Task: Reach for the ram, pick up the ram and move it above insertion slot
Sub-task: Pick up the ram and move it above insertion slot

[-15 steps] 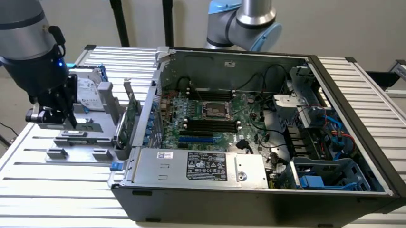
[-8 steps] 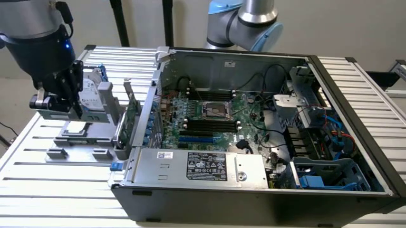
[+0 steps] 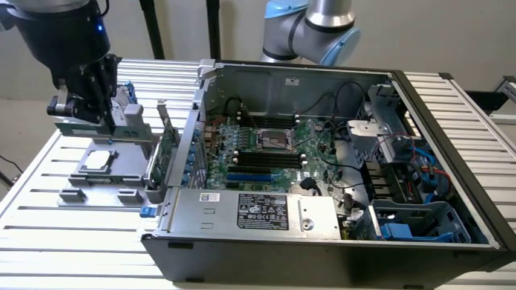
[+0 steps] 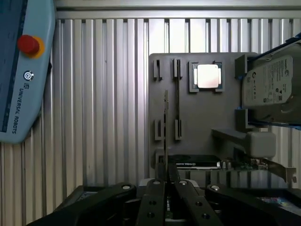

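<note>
In the wrist view the ram [image 4: 165,123] is edge-on, a thin stick running out from between my two black fingers [image 4: 154,200]. My gripper [image 4: 165,182] is shut on its middle. It hangs over the grey fixture plate [image 4: 202,122], beside an empty pair of slot holders [image 4: 178,101]. In the exterior view my gripper [image 3: 81,112] is above the fixture plate [image 3: 96,181] at the exterior view's left, outside the open computer case [image 3: 322,241]. The black memory slots [image 3: 266,158] lie on the motherboard in the case, well off to the exterior view's right.
A silver processor [image 4: 207,76] and a hard drive [image 4: 270,87] sit on the fixture. A green expansion card [image 3: 165,156] stands between fixture and case. A teach pendant [image 4: 23,70] lies on the slatted table. Cables and a power supply [image 3: 258,211] crowd the case.
</note>
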Tool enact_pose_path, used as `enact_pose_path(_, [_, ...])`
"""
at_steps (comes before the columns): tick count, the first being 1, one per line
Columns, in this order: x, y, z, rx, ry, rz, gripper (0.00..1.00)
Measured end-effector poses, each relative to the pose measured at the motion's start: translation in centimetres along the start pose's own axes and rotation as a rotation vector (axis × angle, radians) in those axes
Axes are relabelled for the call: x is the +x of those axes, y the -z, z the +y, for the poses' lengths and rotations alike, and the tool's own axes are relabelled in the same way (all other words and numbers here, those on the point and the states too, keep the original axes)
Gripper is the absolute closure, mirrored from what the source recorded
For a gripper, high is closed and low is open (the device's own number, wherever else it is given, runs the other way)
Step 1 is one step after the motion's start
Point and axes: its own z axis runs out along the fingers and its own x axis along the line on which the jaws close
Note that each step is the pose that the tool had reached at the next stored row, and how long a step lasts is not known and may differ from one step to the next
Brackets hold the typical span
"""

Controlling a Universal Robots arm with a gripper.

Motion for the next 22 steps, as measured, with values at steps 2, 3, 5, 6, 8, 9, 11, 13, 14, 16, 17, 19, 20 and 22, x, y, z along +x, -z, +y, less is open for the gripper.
enact_pose_path(2, [0.0, 0.89, -0.87, -0.0021, 0.001, -0.0013, 0.87])
enact_pose_path(3, [0.0, 1.13, -1.3, -0.0025, 0.001, -0.0021, 0.87])
enact_pose_path(5, [0.0, 1.42, -2.18, -0.0035, 0.002, -0.0031, 0.87])
enact_pose_path(6, [0.0, 1.5, -2.63, -0.0036, 0.002, -0.0044, 0.87])
enact_pose_path(8, [-0.1, 1.64, -3.54, -0.0038, 0.003, -0.007, 0.87])
enact_pose_path(9, [-0.1, 1.7, -3.99, -0.0039, 0.003, -0.0081, 0.87])
enact_pose_path(11, [-0.1, 1.81, -4.91, -0.0039, 0.004, -0.0106, 0.87])
enact_pose_path(13, [-0.1, 1.92, -5.8, -0.004, 0.005, -0.0127, 0.87])
enact_pose_path(14, [-0.1, 1.97, -6.24, -0.004, 0.005, -0.0138, 0.87])
enact_pose_path(16, [-0.1, 2.07, -7.15, -0.0042, 0.007, -0.016, 0.87])
enact_pose_path(17, [-0.1, 2.13, -7.6, -0.0042, 0.007, -0.0172, 0.87])
enact_pose_path(19, [-0.1, 2.23, -8.53, -0.0042, 0.009, -0.02, 0.87])
enact_pose_path(20, [-0.1, 2.28, -8.97, -0.0043, 0.009, -0.0211, 0.87])
enact_pose_path(22, [-0.1, 2.37, -9.86, -0.0044, 0.011, -0.0232, 0.87])
